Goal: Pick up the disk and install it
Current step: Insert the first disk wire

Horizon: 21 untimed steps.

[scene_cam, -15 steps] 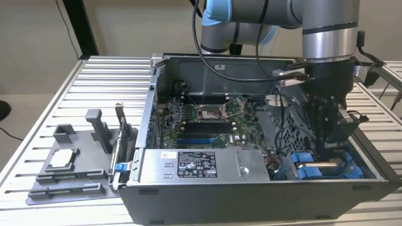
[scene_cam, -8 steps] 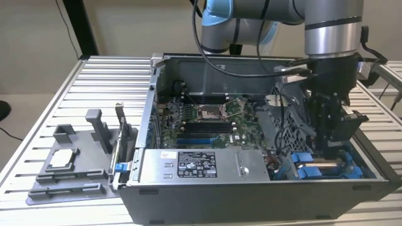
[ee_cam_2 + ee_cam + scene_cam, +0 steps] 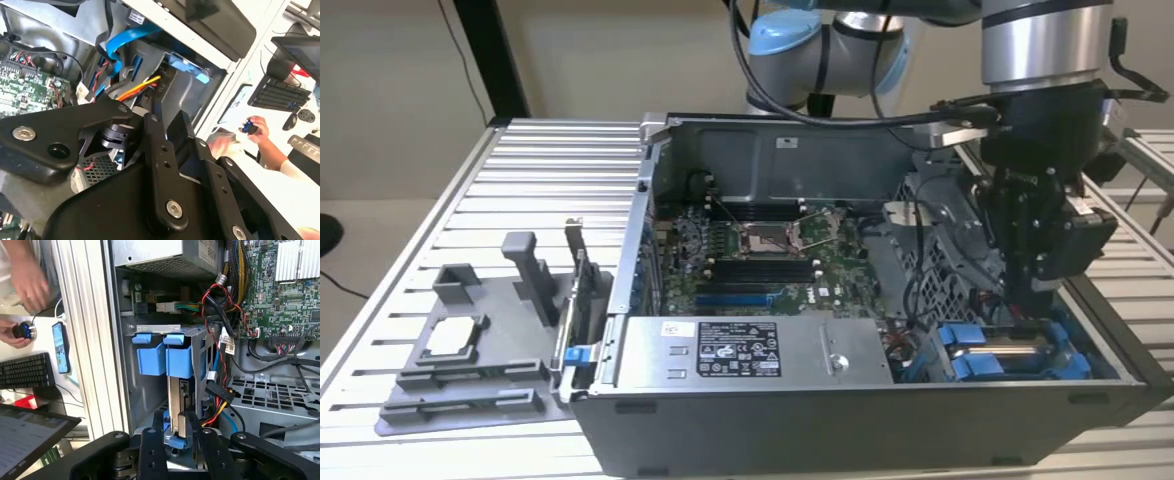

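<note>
The install step looks to be in hand: the gripper (image 3: 179,429) is open and empty near the near end of the disk (image 3: 178,390), which stands edge-on in the drive bay (image 3: 196,337) of the computer case (image 3: 854,420). I cannot tell how deep it sits. Seating it would call for a straight push, clear of the cables (image 3: 220,395)

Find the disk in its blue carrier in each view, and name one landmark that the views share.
Exterior view: the disk sits in the case corner at the exterior view's right, under the gripper.
First wrist view: the disk is just past the gripper.
Second wrist view: hard to tell; the blue strip may be its carrier.
Shared landmark: the green motherboard.
</note>
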### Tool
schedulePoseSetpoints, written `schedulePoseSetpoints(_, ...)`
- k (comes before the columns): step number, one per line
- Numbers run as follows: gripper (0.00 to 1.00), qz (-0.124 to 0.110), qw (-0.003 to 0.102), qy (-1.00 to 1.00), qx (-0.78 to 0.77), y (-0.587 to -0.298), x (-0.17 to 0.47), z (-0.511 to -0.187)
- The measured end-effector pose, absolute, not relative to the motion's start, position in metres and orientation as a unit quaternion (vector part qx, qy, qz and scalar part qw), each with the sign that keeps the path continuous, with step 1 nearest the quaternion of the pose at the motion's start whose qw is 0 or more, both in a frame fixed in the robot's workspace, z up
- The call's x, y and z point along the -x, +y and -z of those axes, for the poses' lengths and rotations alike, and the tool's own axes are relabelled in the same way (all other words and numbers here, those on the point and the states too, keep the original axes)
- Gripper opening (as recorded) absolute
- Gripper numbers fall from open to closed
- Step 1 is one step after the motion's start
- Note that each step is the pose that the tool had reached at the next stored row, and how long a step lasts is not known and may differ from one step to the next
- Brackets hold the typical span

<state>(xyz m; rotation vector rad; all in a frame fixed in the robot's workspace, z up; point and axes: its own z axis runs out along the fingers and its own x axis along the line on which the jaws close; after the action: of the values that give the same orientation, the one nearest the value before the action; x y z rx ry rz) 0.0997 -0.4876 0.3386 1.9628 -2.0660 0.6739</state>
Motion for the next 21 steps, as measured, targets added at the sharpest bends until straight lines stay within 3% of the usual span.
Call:
schedulePoseSetpoints(1,1.0,-0.229,0.107,-0.702,-0.666,-0.488,-0.1,-0.34)
schedulePoseSetpoints(2,0.0,-0.229,0.106,-0.702,-0.666,-0.488,-0.1,-0.34)
schedulePoseSetpoints(11,0.0,-0.187,0.067,-0.714,-0.671,-0.488,-0.1,-0.343)
schedulePoseSetpoints(21,0.0,-0.171,0.052,-0.718,-0.672,-0.492,-0.1,-0.363)
